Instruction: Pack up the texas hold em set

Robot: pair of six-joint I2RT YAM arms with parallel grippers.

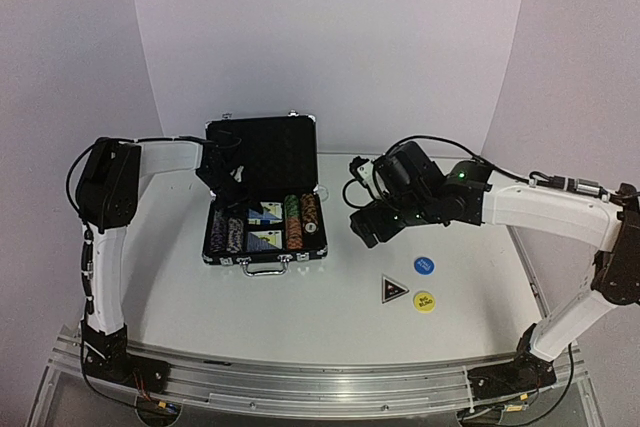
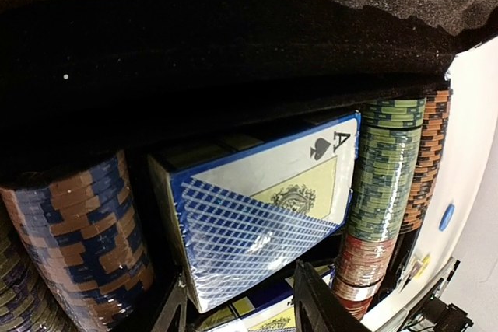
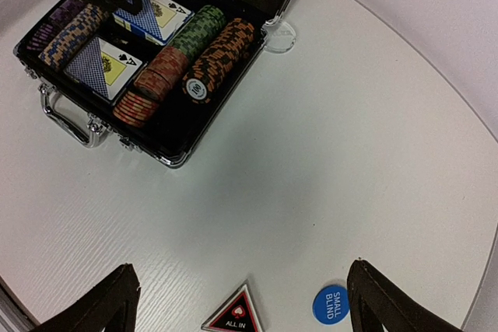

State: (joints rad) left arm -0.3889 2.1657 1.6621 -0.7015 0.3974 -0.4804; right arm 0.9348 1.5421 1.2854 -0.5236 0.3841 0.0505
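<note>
The black silver-trimmed case (image 1: 312, 159) lies open with its lid upright. Inside are rows of striped poker chips (image 1: 301, 217) and two blue card decks (image 1: 265, 227). My left gripper (image 1: 228, 192) reaches into the case. In the left wrist view its jaws (image 2: 240, 274) stand open on either side of the near corner of the back deck (image 2: 257, 200), which sits tilted. My right gripper (image 1: 365, 227) hovers open over the table right of the case. Below it lie the black triangular marker (image 3: 237, 318) and the blue button (image 3: 330, 305). A yellow button (image 1: 425, 301) lies nearer the front.
A clear round disc (image 3: 280, 37) lies on the table against the case's right rear corner. The case handle (image 1: 264, 268) points toward the arm bases. White walls close in the back, and the white table (image 1: 180, 297) curves away at the right.
</note>
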